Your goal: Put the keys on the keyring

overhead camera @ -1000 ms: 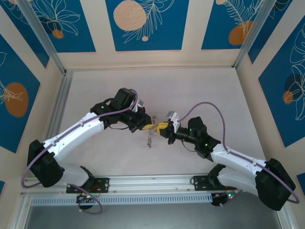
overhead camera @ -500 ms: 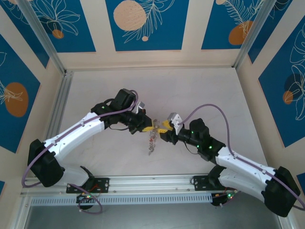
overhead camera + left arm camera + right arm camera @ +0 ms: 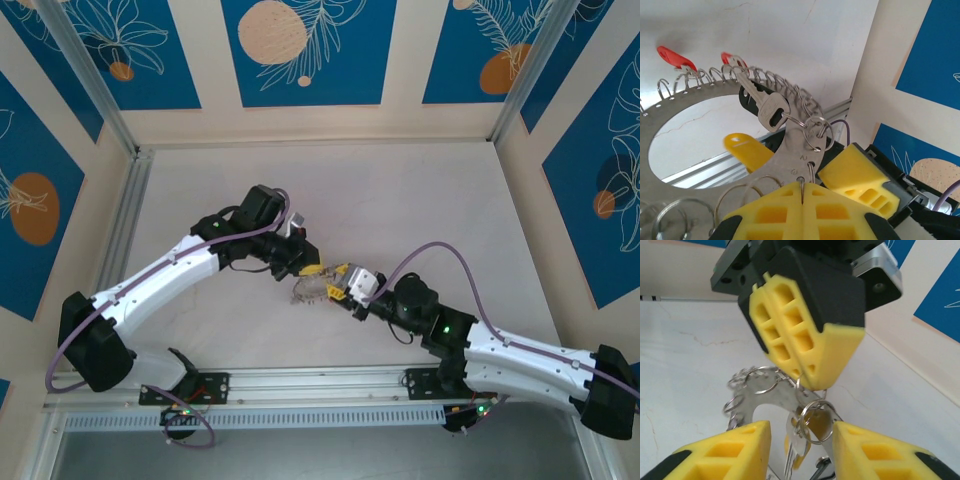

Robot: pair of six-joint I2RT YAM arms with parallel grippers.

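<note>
Left gripper [image 3: 802,197] clamps the keyring [image 3: 787,147]; several keys [image 3: 769,106] already hang there. Right gripper [image 3: 801,437], jaws apart and empty, just right of it.

White-shelled, black-jointed left arm [image 3: 160,275] and right arm [image 3: 520,355], each with a purple cable [image 3: 437,245]; left claw [image 3: 313,270] and right claw [image 3: 336,283] have yellow hollow-celled fingers [image 3: 790,340].

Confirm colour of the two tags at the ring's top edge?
Red tags, best seen in left wrist view.
</note>
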